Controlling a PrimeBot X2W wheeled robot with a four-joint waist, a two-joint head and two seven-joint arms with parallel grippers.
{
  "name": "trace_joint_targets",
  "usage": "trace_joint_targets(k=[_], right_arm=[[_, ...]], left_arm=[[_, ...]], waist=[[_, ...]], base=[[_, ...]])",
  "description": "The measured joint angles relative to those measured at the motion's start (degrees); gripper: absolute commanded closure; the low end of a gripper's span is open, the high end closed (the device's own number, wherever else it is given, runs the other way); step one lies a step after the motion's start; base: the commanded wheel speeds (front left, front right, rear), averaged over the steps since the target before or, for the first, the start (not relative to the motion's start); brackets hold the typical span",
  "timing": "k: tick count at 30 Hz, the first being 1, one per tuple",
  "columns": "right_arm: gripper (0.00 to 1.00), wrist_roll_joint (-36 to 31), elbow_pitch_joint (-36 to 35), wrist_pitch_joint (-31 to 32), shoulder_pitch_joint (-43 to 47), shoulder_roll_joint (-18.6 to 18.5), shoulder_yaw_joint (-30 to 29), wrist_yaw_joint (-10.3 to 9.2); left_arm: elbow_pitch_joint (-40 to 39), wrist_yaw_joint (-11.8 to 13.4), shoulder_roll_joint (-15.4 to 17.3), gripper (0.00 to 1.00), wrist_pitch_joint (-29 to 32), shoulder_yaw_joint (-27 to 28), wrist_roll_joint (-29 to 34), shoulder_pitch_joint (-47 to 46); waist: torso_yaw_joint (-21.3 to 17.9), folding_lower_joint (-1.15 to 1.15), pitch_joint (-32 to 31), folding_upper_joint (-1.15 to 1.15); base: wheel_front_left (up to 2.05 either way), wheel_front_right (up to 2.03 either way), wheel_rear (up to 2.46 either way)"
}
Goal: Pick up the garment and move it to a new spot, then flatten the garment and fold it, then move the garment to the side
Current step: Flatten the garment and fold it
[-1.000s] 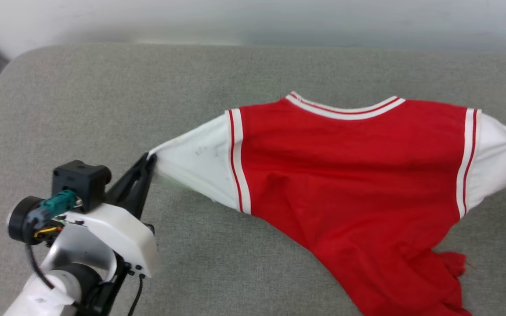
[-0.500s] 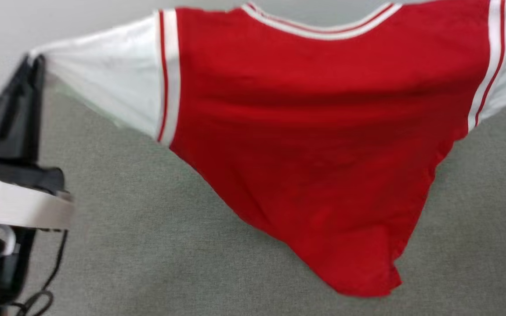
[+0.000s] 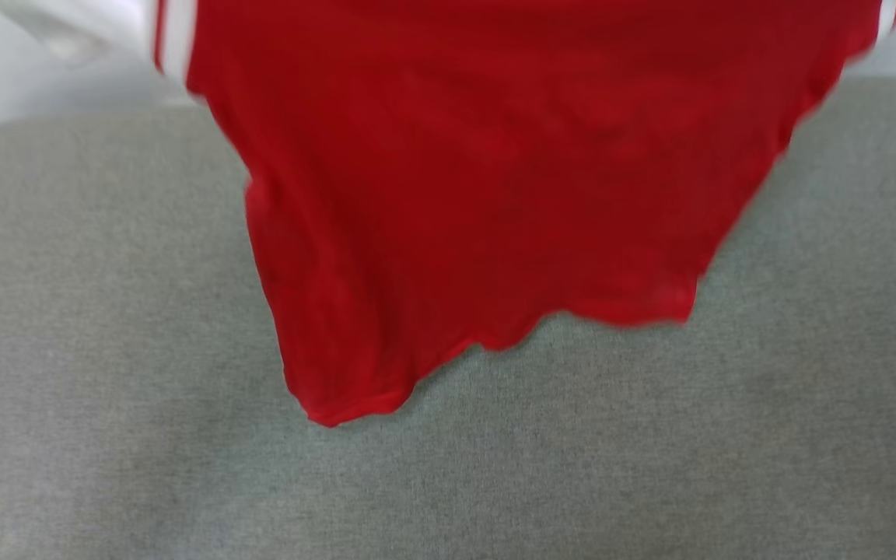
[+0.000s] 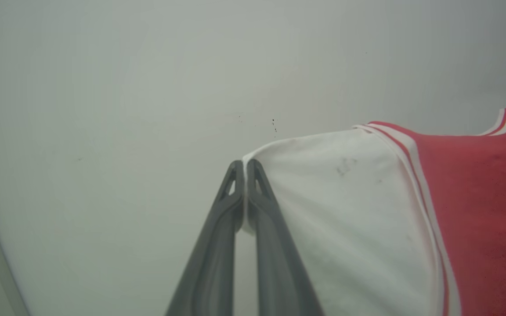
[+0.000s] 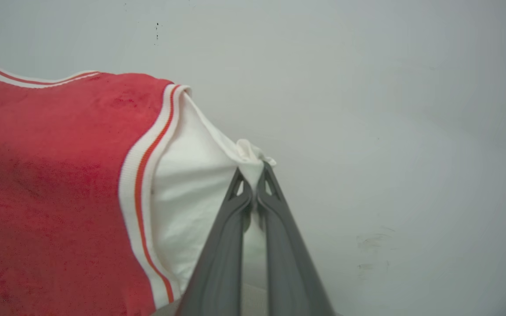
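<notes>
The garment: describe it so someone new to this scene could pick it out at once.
Look over the wide grey cushion. The garment hangs there, stretched between the left gripper and right gripper, each shut on a sleeve tip. It is the only red thing: a plain red shirt with white sleeves and red-white striped trim.

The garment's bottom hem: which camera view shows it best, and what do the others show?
The head view: the hem hangs, slightly blurred, over the grey cushion. The wrist views show the garment's upper part: white sleeves pinched in the left hand and right hand.
</notes>
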Motion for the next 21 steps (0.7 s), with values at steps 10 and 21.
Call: trace_joint_targets(k=[10,21], right_arm=[[1.00,-4.76,16.02,-8.18,-22.36,-0.20,7.10,0.01],[1.00,-12.01,35.41,-18.38,-44.04,3.50,11.47,0.01]], left_arm=[[19.28,-7.50,-0.43,1.00,-1.36,-5.08,0.62,-26.44],[42.67,-13.01,-6.08,1.00,-8.31,-10.67,5.28,-52.37]], waist=[[-0.12,0.01,10.02,0.00],[0.61,0.02,20.84,0.00]], base=[[0.00,0.00,0.00],[0.00,0.00,0.00]])
